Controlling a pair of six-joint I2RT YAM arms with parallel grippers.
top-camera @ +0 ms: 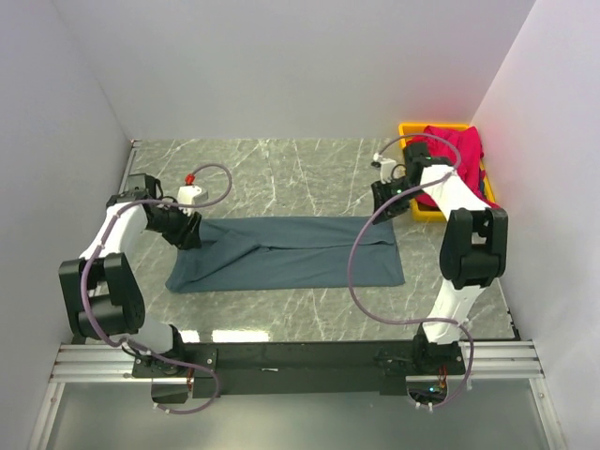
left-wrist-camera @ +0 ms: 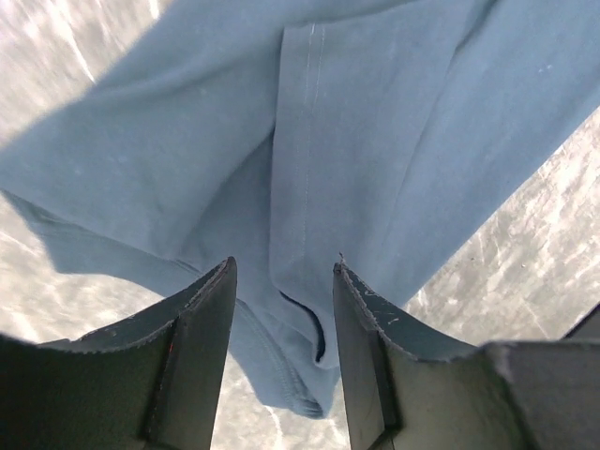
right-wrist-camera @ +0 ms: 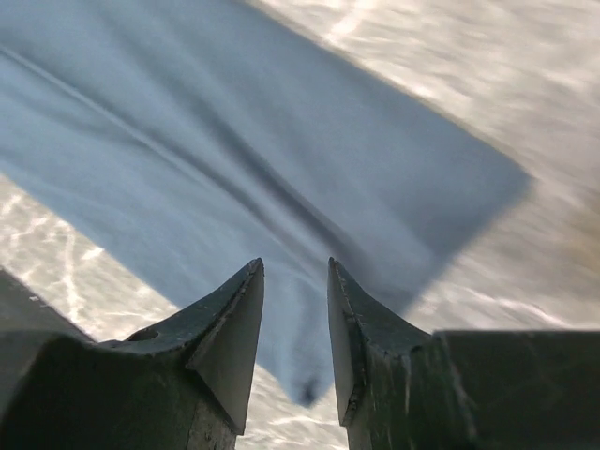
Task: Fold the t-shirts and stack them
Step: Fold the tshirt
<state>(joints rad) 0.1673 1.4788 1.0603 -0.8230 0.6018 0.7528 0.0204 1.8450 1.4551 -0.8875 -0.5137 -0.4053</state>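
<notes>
Top external view has the blue-grey shirt [top-camera: 291,253] lying flat on the table [top-camera: 281,173] as a long band, its long axis running left to right between the 2 arms. The left gripper [top-camera: 187,232] sits over the band's left end at its far edge. The right gripper [top-camera: 389,202] sits over the right end at the far corner. Each arm therefore has 1 end of the cloth directly below it, and neither is nearer the middle. The red shirt [top-camera: 457,150] is heaped in the yellow bin [top-camera: 429,216] at the far right, just beyond the right gripper and well apart from the left one. I judge the right arm the better placed to fetch it.

Left wrist view adds what the overhead misses. Its fingers [left-wrist-camera: 202,309] stand apart at a middling width with nothing between them. Below them lie a stitched hem and a tucked-under edge, with layers overlapping.

Right wrist view shows its fingers [right-wrist-camera: 234,319] parted more narrowly, also holding nothing. A clean square corner of the shirt lies ahead and to the right, though this picture is blurred.

Only the overhead shows the whole band, creased along its left half and smooth at the right. The coming fold, I judge, goes across the long axis, bringing 1 end over the other.
</notes>
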